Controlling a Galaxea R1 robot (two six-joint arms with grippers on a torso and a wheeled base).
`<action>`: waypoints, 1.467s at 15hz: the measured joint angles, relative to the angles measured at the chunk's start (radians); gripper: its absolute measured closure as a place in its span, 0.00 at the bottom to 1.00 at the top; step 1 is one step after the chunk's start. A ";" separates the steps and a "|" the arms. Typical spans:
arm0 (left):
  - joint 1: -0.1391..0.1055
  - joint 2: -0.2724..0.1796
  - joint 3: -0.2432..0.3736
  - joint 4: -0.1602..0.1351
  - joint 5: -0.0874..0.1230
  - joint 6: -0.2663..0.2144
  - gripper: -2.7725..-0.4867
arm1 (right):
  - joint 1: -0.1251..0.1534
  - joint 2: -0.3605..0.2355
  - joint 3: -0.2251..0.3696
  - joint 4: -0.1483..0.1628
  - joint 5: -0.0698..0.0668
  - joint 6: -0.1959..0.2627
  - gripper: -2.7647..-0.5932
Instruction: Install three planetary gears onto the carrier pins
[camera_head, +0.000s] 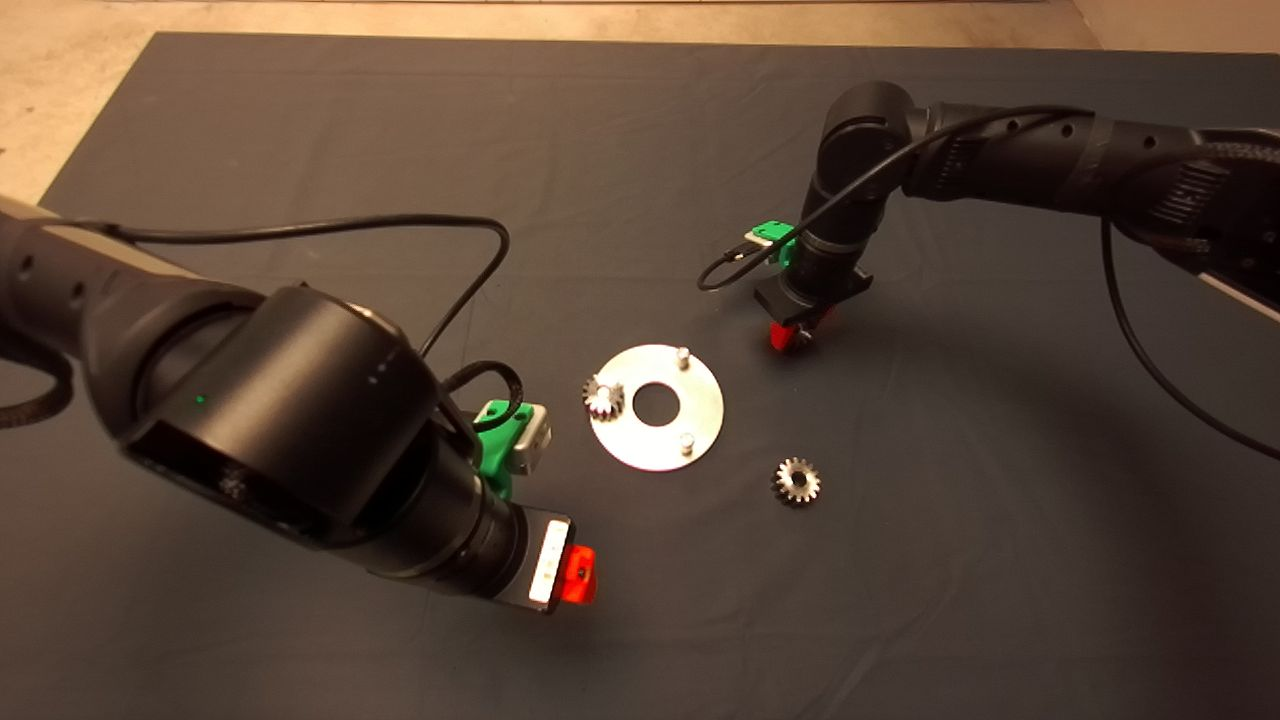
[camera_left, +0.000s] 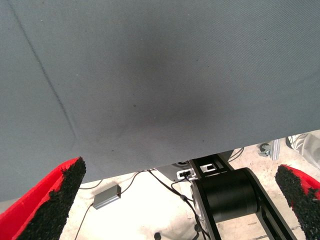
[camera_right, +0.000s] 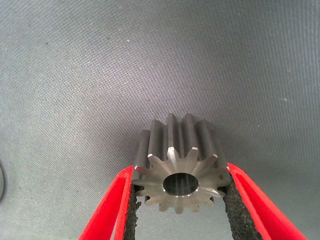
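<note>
The round silver plate (camera_head: 703, 402) lies mid-mat with two bare carrier pins, one at the back (camera_head: 683, 353) and one at the front (camera_head: 687, 440). One planetary gear (camera_head: 604, 398) sits at the plate's left rim and hides whatever is under it. Another gear (camera_head: 797, 481) lies loose on the mat to the plate's front right. My right gripper (camera_head: 790, 338) is low over the mat behind and right of the plate. In its wrist view that gripper (camera_right: 181, 172) is shut on a third gear (camera_right: 175, 150), pads against the teeth. My left gripper (camera_head: 575, 575) hovers front left of the plate, open (camera_left: 175, 200) and holding nothing.
The dark mat (camera_head: 950, 560) ends at a pale floor (camera_head: 60, 90) at the back left. A black cable (camera_head: 470, 290) loops from the left arm over the mat near the plate. Past the mat's edge, the left wrist view shows a black machine base (camera_left: 230, 192) and a small grey box (camera_left: 106, 196).
</note>
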 joint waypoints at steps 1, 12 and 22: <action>0.000 0.000 0.002 0.000 0.000 -0.001 0.01 | 0.000 0.001 0.000 0.002 0.000 0.008 0.78; 0.000 0.028 0.018 -0.016 0.000 -0.006 0.01 | 0.041 0.025 0.217 0.014 0.000 0.164 0.79; 0.000 0.042 0.023 -0.021 0.000 -0.032 0.01 | 0.086 0.069 0.163 0.005 0.045 0.263 0.79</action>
